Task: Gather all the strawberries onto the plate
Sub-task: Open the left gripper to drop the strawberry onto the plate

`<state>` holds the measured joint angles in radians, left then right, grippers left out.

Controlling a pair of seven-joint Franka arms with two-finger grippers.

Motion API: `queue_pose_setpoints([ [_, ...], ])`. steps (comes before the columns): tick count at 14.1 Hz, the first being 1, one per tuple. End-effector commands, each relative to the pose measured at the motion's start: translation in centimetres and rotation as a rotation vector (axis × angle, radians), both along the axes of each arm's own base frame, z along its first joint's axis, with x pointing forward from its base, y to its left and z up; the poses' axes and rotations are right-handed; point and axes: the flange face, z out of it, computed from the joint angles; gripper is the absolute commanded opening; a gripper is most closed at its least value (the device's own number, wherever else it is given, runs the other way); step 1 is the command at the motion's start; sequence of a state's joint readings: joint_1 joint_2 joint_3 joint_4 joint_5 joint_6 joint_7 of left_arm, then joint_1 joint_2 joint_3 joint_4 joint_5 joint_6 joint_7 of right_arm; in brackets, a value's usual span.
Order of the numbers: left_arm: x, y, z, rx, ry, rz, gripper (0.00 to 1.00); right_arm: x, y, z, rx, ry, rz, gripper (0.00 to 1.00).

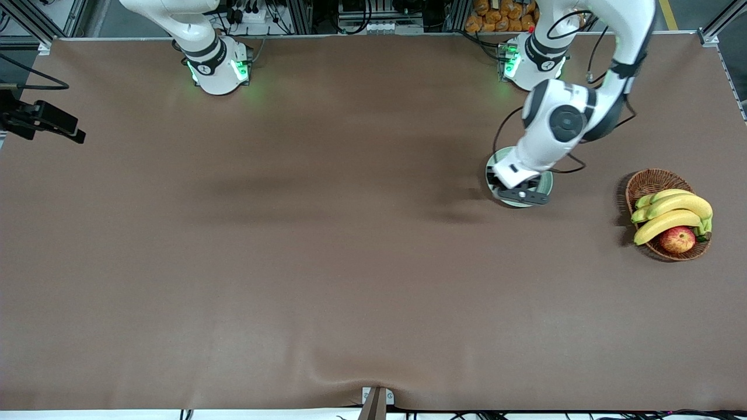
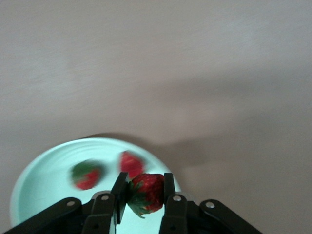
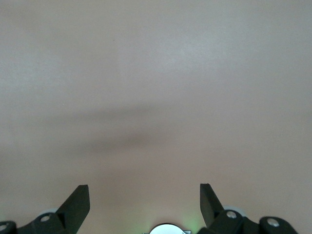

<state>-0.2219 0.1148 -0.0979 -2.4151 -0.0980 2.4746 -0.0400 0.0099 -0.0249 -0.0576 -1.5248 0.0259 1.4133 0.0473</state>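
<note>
3 strawberries total: 2 lie in the plate [image 2: 44, 170], one w/ green cap showing [image 2: 87, 174], the other just beside it [image 2: 131, 163], apart from each other; both blurred in left wrist view. 3rd strawberry [image 2: 146, 192] is pinched between the left gripper [image 2: 142, 195] fingers, leafy cap pointing down toward the wrist cam, hanging over the plate's rim area. In front view the plate [image 1: 547, 184] sits toward the left arm's end of the table, mostly covered by the left gripper [image 1: 525, 195]; berries not visible there. 1 wicker basket [image 1: 650, 181] near the plate, closer to the table end and a bit nearer the front cam, holding 1 bunch of bananas [image 1: 674, 213] and 1 apple [image 1: 677, 239]. Right arm waits near its base; right gripper [image 3: 145, 200] fingers spread wide, nothing between them, over bare brown table [image 1: 292, 262].
</note>
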Motion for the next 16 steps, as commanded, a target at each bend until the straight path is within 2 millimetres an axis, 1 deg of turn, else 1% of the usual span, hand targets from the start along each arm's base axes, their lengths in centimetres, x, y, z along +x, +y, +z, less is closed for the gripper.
queue_pose_setpoints([
  [1,-0.7,3.0,-0.9,0.012,0.043,-0.034,0.02,-0.1,0.8,0.4,0.002,0.006,-0.004,1.00],
  [2,-0.9,3.9,-1.7,0.015,0.061,-0.017,0.07,-0.1,1.0,0.4,0.000,0.006,-0.001,1.00],
  [3,-1.2,4.3,-2.2,0.017,0.075,-0.011,0.16,-0.1,1.0,0.4,0.000,0.006,-0.001,1.00],
  [4,-1.5,4.4,-2.7,0.019,0.087,-0.010,0.34,-0.1,0.9,0.4,0.000,0.008,-0.004,1.00],
  [6,-1.6,4.5,-2.8,0.021,0.098,-0.004,0.88,-0.1,1.0,0.4,0.000,0.006,-0.003,1.00],
  [7,-1.5,4.5,-2.8,0.022,0.104,0.000,1.00,-0.1,1.0,0.3,0.000,0.008,-0.002,1.00],
  [9,-1.2,4.4,-2.4,0.021,0.098,0.003,1.00,-0.1,1.0,0.2,0.000,0.011,-0.002,1.00],
  [11,0.0,4.2,-1.4,0.013,0.068,-0.003,1.00,-0.1,1.0,0.2,0.000,0.011,-0.002,1.00],
  [12,0.9,3.9,-0.5,0.009,0.047,0.009,1.00,-0.1,1.1,0.3,0.000,0.009,-0.001,1.00],
  [14,3.4,3.5,1.2,-0.006,-0.003,0.018,1.00,-0.1,1.1,0.2,0.000,0.011,-0.001,1.00],
  [15,4.8,3.7,2.2,-0.012,-0.032,0.024,1.00,-0.1,1.1,0.3,0.000,0.009,-0.001,1.00],
  [16,6.1,4.5,3.4,-0.019,-0.061,0.039,1.00,-0.1,1.1,0.3,0.000,0.009,-0.001,1.00],
])
